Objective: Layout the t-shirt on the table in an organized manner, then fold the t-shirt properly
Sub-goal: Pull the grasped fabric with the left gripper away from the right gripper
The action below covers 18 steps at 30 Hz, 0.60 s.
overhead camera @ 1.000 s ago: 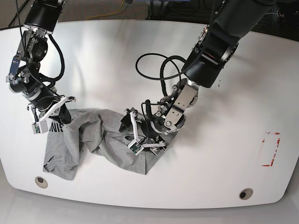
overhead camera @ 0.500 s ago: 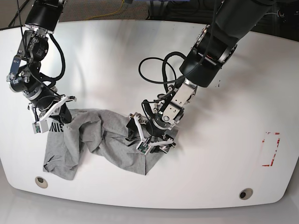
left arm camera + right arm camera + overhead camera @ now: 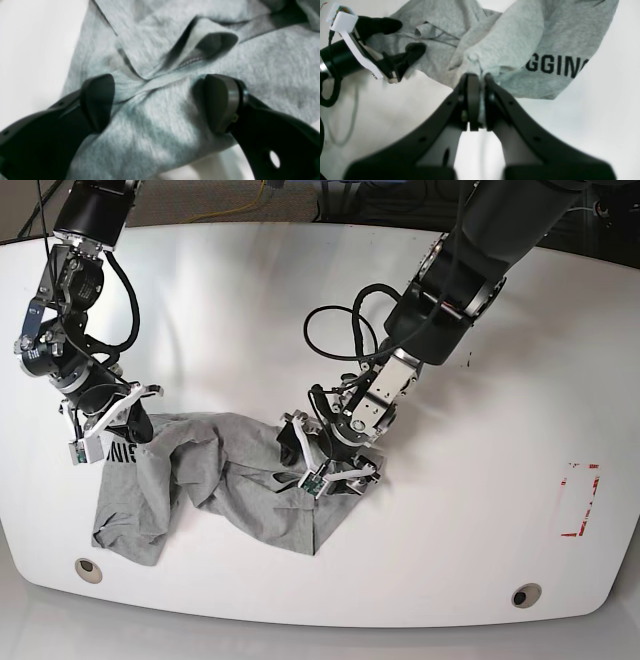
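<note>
Here I'm pinching the limp t-shirt (image 3: pixel 510 37) with right jaws, left jaws gaping over a hem fold

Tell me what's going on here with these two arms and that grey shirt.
A two-armed robot is sorting out a crumpled grey t-shirt on a white table. The right gripper is shut on a pinch of fabric near the printed lettering. The left gripper is open, its fingers straddling a fold at the shirt's other end. The shirt is bunched and wrinkled, not yet laid flat, so no folding has begun.
</note>
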Available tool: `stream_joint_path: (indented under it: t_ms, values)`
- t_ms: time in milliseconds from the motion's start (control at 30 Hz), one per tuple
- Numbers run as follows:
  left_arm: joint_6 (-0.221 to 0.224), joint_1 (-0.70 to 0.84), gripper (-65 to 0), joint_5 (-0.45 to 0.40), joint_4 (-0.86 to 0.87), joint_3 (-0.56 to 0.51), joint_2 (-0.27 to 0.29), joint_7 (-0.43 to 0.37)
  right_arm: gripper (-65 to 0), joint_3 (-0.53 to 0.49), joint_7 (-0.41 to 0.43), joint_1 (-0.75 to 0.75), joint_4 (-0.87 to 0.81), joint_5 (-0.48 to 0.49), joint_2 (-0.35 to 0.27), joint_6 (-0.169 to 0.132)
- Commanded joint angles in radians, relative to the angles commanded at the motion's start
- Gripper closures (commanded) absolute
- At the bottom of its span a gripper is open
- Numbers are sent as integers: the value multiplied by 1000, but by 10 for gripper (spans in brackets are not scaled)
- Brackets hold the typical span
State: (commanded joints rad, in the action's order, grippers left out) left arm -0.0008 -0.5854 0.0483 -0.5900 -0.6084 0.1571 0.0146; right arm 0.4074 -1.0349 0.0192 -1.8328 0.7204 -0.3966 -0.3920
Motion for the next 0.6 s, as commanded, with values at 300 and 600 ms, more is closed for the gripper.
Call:
stream_joint_path:
  t_ms: [300, 600]
  values:
    - [0, 41, -523, 2, -6, 23, 0, 32, 0, 2, 0, -3, 0, 0, 0, 0]
    - [-3, 195, -523, 0, -221, 71, -23, 176, 0, 3, 0, -5, -2, 3, 0, 0]
